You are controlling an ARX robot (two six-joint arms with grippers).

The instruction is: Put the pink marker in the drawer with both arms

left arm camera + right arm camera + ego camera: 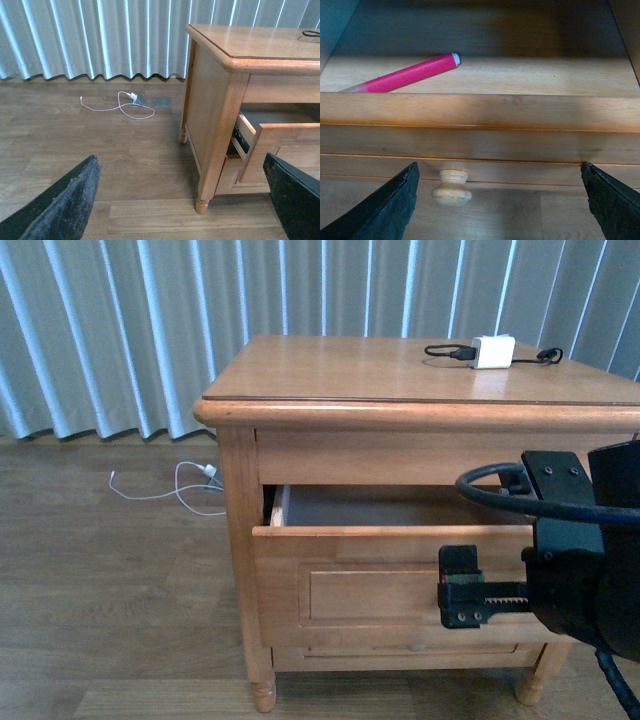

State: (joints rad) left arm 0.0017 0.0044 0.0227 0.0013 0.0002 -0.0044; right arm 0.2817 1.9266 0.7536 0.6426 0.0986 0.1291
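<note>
The pink marker [405, 75] lies flat on the pale floor of the open drawer [480, 112], seen in the right wrist view. My right gripper [500, 210] is open and empty, outside the drawer front, with the round wooden knob [451, 186] between its fingers [385, 210]. In the front view the drawer [380, 570] is pulled out and the right gripper [458, 587] is at its front panel; the marker is hidden there. My left gripper [180, 205] is open and empty, held back in front of the nightstand, facing the floor to its left.
A white charger block [493, 351] with a black cable lies on the nightstand top. A white cable [180, 485] lies on the wooden floor by the curtain. A lower drawer [400, 652] sits shut beneath the open one.
</note>
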